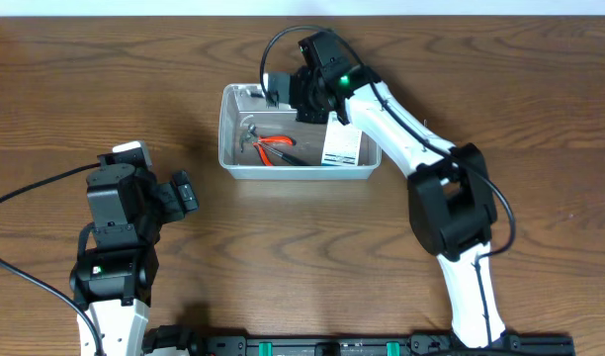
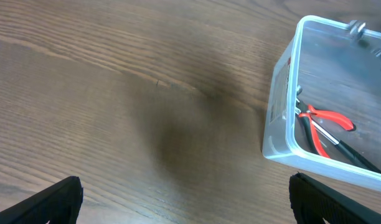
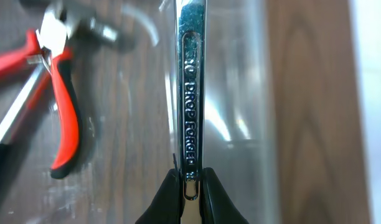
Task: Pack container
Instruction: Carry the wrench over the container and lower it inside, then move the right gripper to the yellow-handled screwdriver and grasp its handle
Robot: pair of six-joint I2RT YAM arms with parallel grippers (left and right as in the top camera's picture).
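The clear plastic container [image 1: 230, 158] stands at the table's middle back, and also shows in the left wrist view [image 2: 279, 118]. Inside lie red-handled pliers [image 1: 273, 145], a black-handled tool and a small white-and-blue box [image 1: 340, 145]. My right gripper [image 3: 190, 180] is shut on a chrome wrench [image 3: 189, 93] stamped "DROP FORGED". It holds the wrench over the container's back part, beside the clear wall [image 3: 240, 93]. The red pliers [image 3: 63, 106] lie in front of the wrench. My left gripper [image 2: 184, 199] is open and empty over bare wood, left of the container.
The wooden table [image 1: 500, 79] surrounds the container. The right arm [image 1: 411, 138] reaches across from the right front. A black cable [image 1: 278, 44] loops behind the container.
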